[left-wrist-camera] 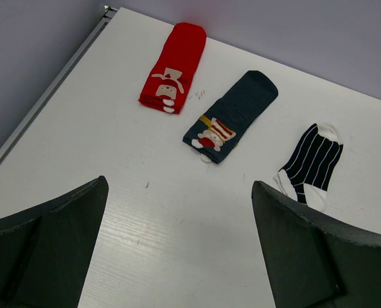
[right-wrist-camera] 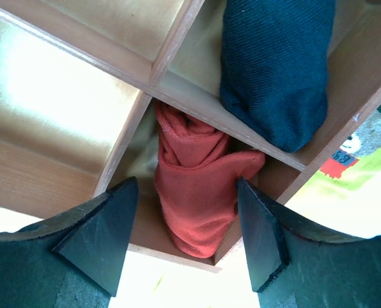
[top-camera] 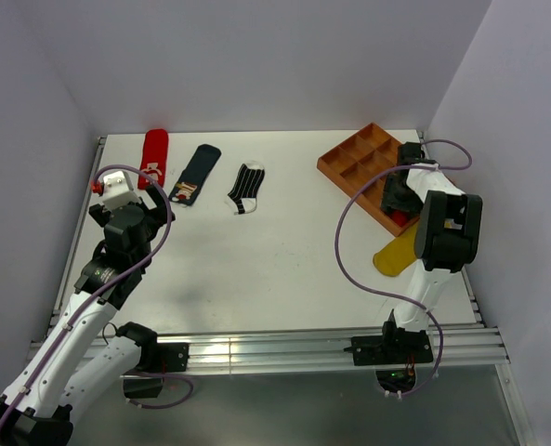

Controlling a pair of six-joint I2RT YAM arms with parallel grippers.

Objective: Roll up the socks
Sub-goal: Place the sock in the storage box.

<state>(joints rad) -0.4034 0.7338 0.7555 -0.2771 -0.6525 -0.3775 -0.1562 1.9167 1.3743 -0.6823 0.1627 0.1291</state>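
Three socks lie flat at the back left of the table: a red sock (left-wrist-camera: 175,66) with white marks, a navy sock (left-wrist-camera: 232,116) with a patch, and a black-and-white striped sock (left-wrist-camera: 313,160). My left gripper (left-wrist-camera: 180,186) hangs open over bare table in front of them. In the right wrist view a rolled red sock (right-wrist-camera: 190,160) sits in a compartment of the wooden tray (right-wrist-camera: 81,61), with a rolled navy sock (right-wrist-camera: 274,70) in the compartment beside it. My right gripper (right-wrist-camera: 185,189) is open, its fingers on either side of the red roll. A mustard yellow sock (top-camera: 396,253) lies flat just in front of the tray.
The wooden tray (top-camera: 349,158) stands at the back right, tilted diagonally, with several bare compartments. White walls close the table at the back and both sides. A metal rail (top-camera: 256,348) runs along the near edge.
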